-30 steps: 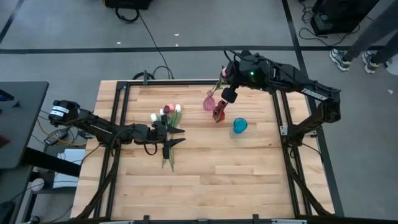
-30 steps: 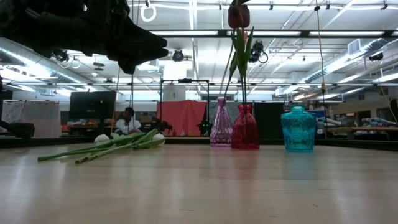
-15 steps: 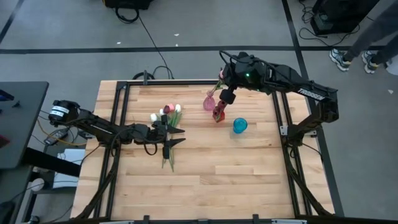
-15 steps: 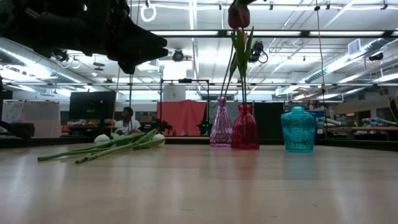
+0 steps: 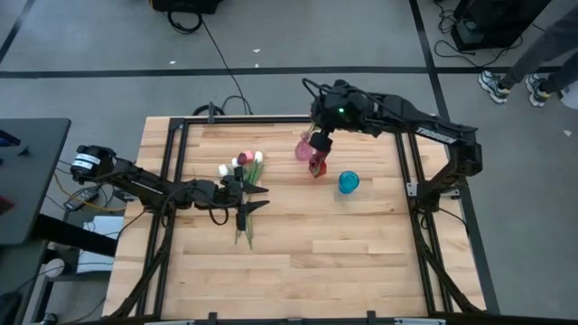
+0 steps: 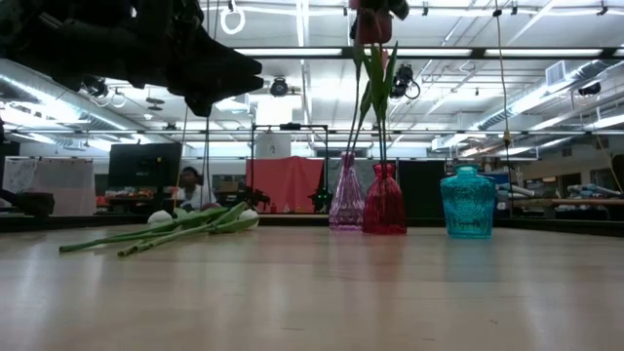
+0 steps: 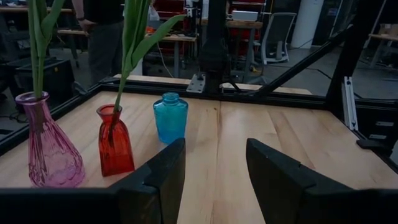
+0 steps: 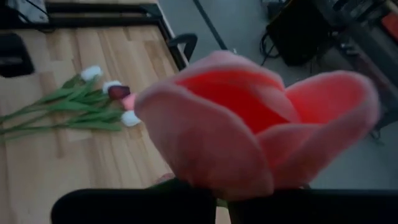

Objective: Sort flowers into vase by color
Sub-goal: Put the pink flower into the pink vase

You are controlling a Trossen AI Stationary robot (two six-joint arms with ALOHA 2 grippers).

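Closest to the front edge, the loose flowers (image 5: pixel 242 181) lie in a bunch on the table (image 5: pixel 316 262): thin green stems, white, pink and dark red heads pointing toward the back. The left gripper (image 5: pixel 256 198) hovers over the stems, fingers apart, nothing held. Farther back, the right gripper (image 5: pixel 318 144) clamps a pink tulip (image 8: pixel 249 124) upright above the pink vase (image 5: pixel 303 148) and red vase (image 5: pixel 317 164). It's shifted left since a second ago.

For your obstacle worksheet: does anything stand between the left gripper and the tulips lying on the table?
Nothing visible does. The left gripper hangs open right beside the loose tulips, with only bare table around them. The three vases stand off towards the right gripper.
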